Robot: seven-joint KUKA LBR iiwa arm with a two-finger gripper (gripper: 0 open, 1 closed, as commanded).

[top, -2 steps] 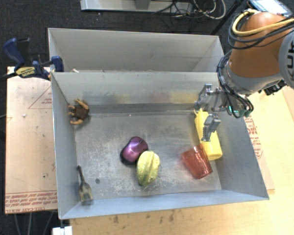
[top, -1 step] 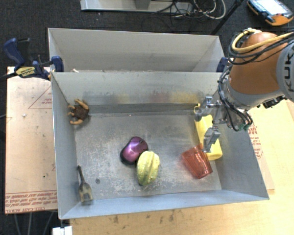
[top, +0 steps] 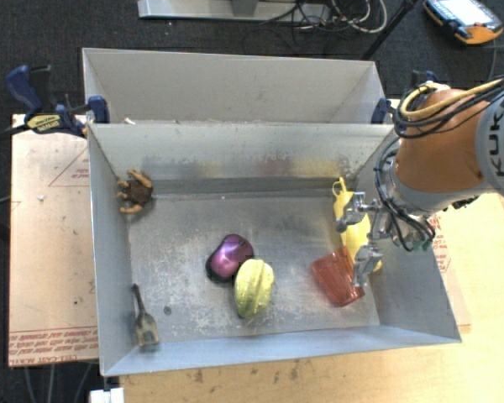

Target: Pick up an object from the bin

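My gripper (top: 359,240) is low at the right side of the bin, open, with its fingers spread apart along the right wall. A yellow plastic thing (top: 351,229) lies partly under the gripper and between the fingers, its tip pointing to the back wall. One fingertip (top: 365,267) rests over the edge of a red translucent piece (top: 334,280) on the bin floor, just in front of the yellow thing. Whether the fingers touch either thing I cannot tell.
A purple rounded thing (top: 228,256) and a yellow-green fruit-shaped thing (top: 254,287) lie side by side mid-bin. A brown toy figure (top: 134,191) sits in the back left corner. A small grey-brown tool (top: 143,319) lies at the front left.
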